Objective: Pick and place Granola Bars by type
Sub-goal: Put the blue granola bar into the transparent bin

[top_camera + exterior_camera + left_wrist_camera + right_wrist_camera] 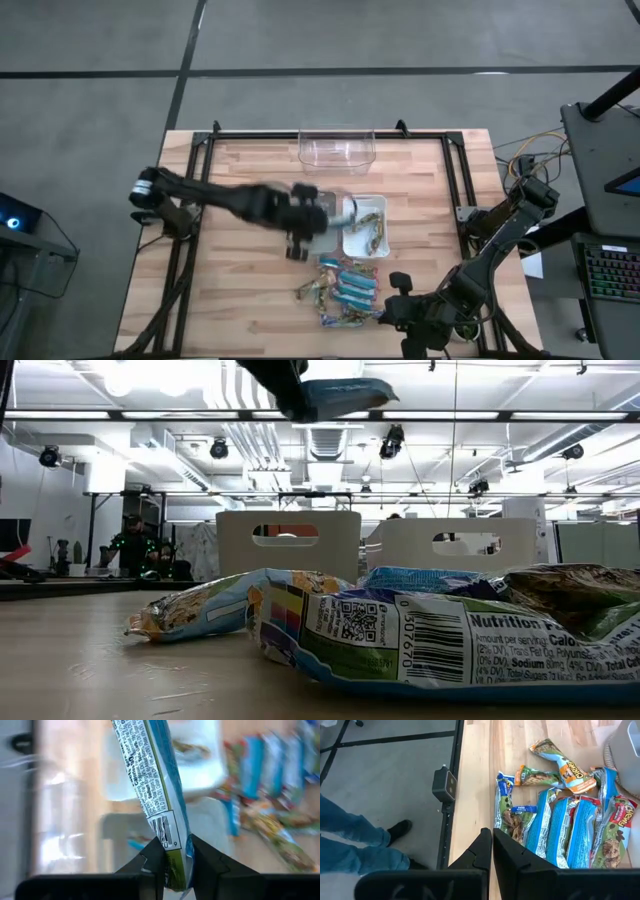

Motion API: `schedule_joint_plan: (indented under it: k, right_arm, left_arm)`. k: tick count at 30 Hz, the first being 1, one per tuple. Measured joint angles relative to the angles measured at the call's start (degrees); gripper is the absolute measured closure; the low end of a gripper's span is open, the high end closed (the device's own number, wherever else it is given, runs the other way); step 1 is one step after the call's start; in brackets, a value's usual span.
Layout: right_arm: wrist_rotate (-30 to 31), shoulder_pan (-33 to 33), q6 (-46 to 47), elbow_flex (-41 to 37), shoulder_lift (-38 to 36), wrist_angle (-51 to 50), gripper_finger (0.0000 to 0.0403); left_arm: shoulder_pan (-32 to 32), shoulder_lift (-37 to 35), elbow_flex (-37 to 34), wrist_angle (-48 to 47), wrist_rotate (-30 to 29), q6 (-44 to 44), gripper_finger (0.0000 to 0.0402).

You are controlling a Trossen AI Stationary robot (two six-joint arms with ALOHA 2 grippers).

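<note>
So the left gripper (176, 857) is hanging over the middle of the light wooden table (250, 300), right above the bins, and it's pinching a shiny blue-and-green wrapped granola bar (150, 780) by one end, with the rest of the wrapper sticking out past the fingertips. In the low view that bar (340, 398) is dangling up high, well clear of the tabletop. Directly under it are sitting a grey rectangular plastic bin (325, 232) and, just off its right side, a white rectangular plastic bin (352, 243) that's holding a few greenish-gold bars (370, 222). A clear plastic bin (336, 147) is sitting at the far edge. The loose pile of blue and tan wrapped bars (345, 288) is lying just near of the bins. The right gripper (492, 851) is waiting at the near right, fingers pressed together on nothing, right beside that pile.
</note>
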Motion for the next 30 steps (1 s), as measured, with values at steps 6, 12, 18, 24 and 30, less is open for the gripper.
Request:
schedule_joint_plan:
  k: [6,12,18,24,30]
  right_arm:
    - [0.0,0.0,-0.17,0.0,0.0,0.0,0.0394]
    - [-0.02,-1.02,0.17,0.0,-0.24,0.0,0.0394]
    - [-0.01,-3.91,0.24,1.13,-0.93,-1.55,0.0394]
    - [0.06,-7.49,-0.49,6.51,-1.01,-10.88,0.0394]
    - [3.5,-10.06,-4.97,12.22,-1.03,-19.63,0.0394]
  left_arm:
    - [7.33,-4.75,1.64,1.05,-0.16,-2.41,0.0349]
    - [11.05,-6.2,1.82,4.67,-0.01,-6.89,0.0349]
    - [13.18,-5.69,1.68,9.14,-0.02,-10.73,0.0349]
    - [16.76,-5.2,1.68,14.36,-0.01,-20.3,0.0349]
    - [20.63,-5.07,1.54,17.7,0.01,-30.87,0.0349]
